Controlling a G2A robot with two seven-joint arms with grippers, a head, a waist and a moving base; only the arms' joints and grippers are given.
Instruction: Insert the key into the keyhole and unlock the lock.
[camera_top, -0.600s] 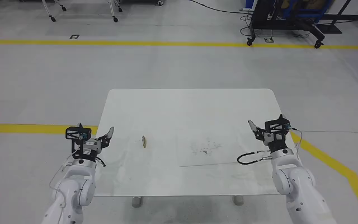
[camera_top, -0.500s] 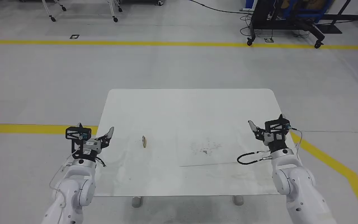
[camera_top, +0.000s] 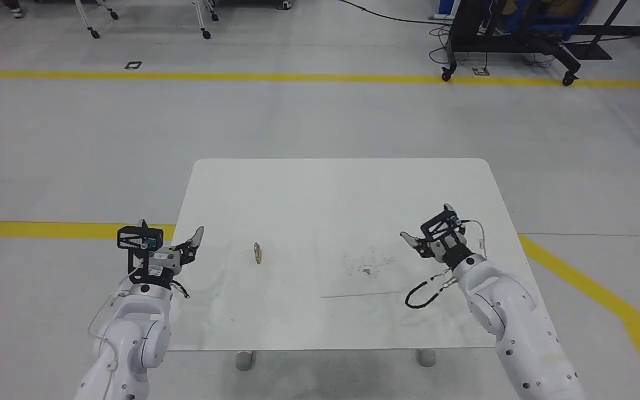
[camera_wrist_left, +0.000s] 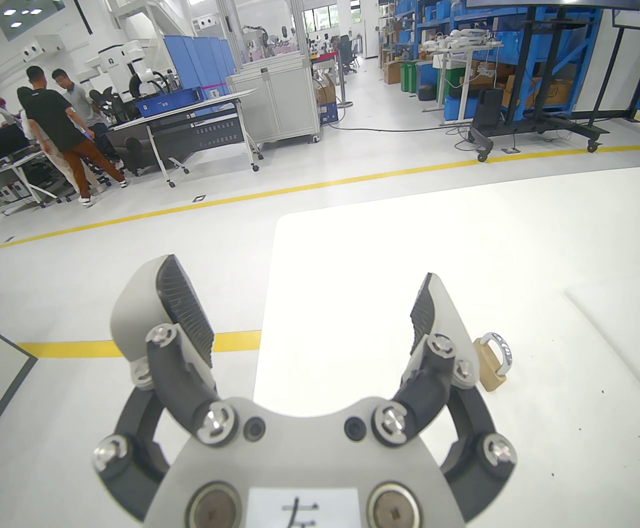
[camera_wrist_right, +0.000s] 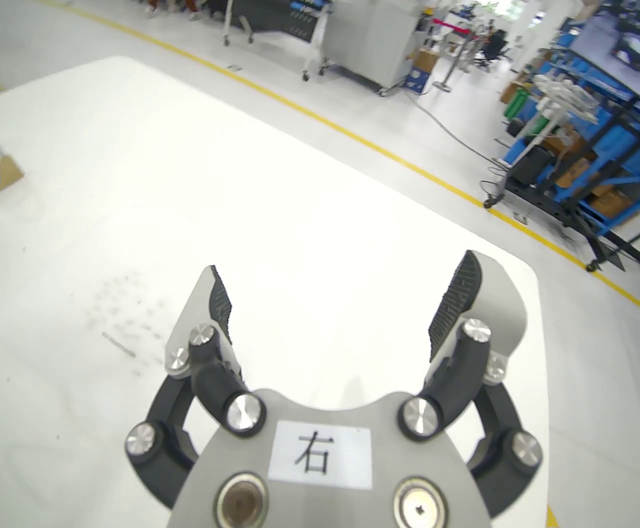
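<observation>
A small brass padlock (camera_top: 257, 253) with a silver shackle lies on the left half of the white table (camera_top: 340, 190); the left wrist view has it just beyond one fingertip (camera_wrist_left: 492, 360). A thin grey key (camera_top: 366, 270) lies among smudges right of centre, and the right wrist view shows it (camera_wrist_right: 118, 345) to the side of that gripper. My left gripper (camera_top: 172, 241) (camera_wrist_left: 300, 295) hangs open at the table's left edge, holding nothing. My right gripper (camera_top: 430, 227) (camera_wrist_right: 342, 280) is open over the table's right part, a short way right of the key.
Both arms reach forward past the table's near edge. Grey scuff marks (camera_wrist_right: 125, 305) surround the key. Yellow floor lines (camera_top: 300, 77) run up to the table's left and right edges; wheeled racks (camera_top: 510, 40) stand well away from the table.
My right arm has swung from the table's right edge inward and leftward, toward the key. The left arm, padlock and key have not moved.
</observation>
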